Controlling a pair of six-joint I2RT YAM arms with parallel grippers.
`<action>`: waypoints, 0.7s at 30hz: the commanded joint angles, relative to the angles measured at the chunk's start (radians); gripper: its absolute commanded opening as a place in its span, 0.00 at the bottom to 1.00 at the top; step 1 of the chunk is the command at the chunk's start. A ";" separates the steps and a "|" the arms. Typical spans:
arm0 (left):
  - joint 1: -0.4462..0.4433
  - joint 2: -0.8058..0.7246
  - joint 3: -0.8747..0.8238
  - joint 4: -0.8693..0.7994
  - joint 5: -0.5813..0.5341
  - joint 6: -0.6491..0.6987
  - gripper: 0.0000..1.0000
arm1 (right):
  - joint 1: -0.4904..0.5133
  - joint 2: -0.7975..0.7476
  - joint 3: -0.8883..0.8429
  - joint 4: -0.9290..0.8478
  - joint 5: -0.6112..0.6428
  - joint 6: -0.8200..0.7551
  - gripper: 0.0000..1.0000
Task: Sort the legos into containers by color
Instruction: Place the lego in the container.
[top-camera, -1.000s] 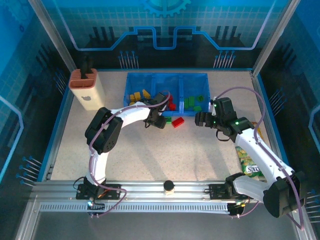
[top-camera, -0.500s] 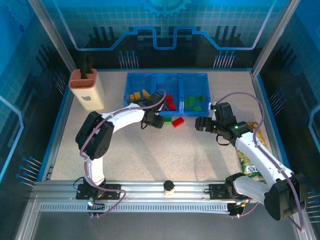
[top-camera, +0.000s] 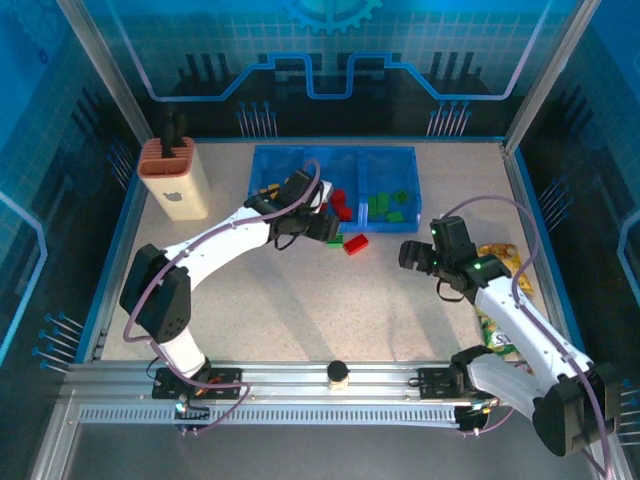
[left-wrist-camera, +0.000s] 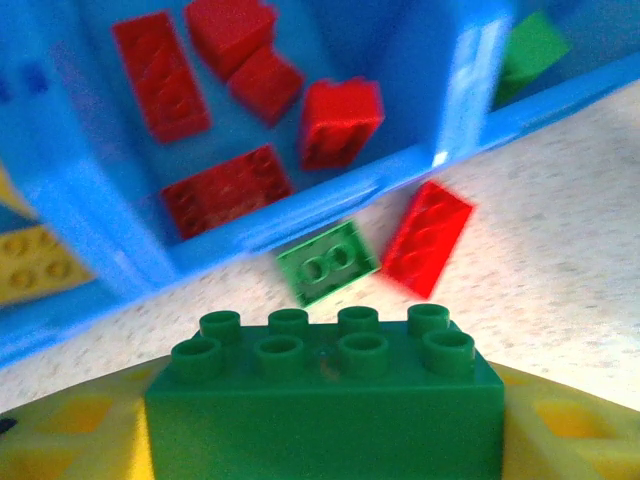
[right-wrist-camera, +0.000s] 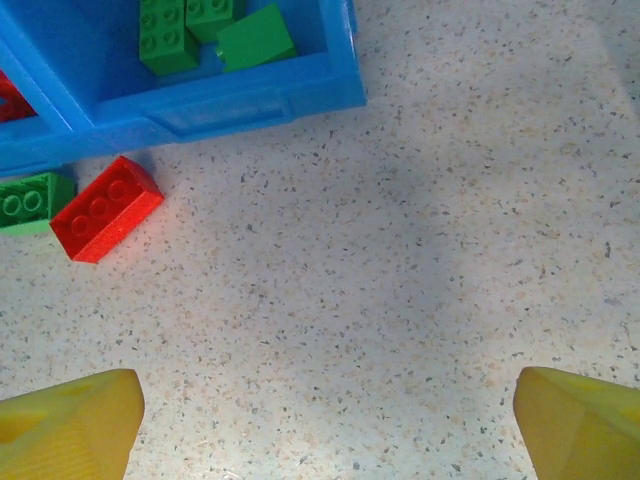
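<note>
TWO ARMS, ONE BRICK: The left pincer (left-wrist-camera: 320, 435) grips a green eight-stud brick (left-wrist-camera: 322, 395) between its yellow fingers (left-wrist-camera: 70, 430), over the speckled counter (left-wrist-camera: 560, 300). Ahead of its tips lies the blue tray (left-wrist-camera: 300, 212), whose middle compartment holds red bricks (left-wrist-camera: 225, 190). To the left of those, yellow bricks (left-wrist-camera: 35, 265) sit in the neighbouring compartment. Between this pincer and the tray's near wall, a loose green brick (left-wrist-camera: 327, 262) and a loose red brick (left-wrist-camera: 427, 238) lie side by side on the counter, just outside the wall. The right pincer (right-wrist-camera: 320, 430) hangs wide open and empty over bare counter, well apart from the left one. The same two loose bricks lie ahead of it and to its left. Farther ahead, green bricks (right-wrist-camera: 170, 35) rest in the tray's end compartment.
</note>
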 joint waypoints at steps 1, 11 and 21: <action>-0.021 0.047 0.134 0.049 0.092 0.005 0.47 | -0.010 -0.036 -0.043 -0.039 0.004 0.042 0.96; -0.071 0.382 0.525 0.014 0.132 -0.004 0.46 | 0.012 -0.149 -0.101 -0.085 -0.015 0.078 0.97; -0.081 0.559 0.731 -0.029 0.136 -0.025 0.48 | 0.025 -0.216 -0.114 -0.115 -0.019 0.083 0.97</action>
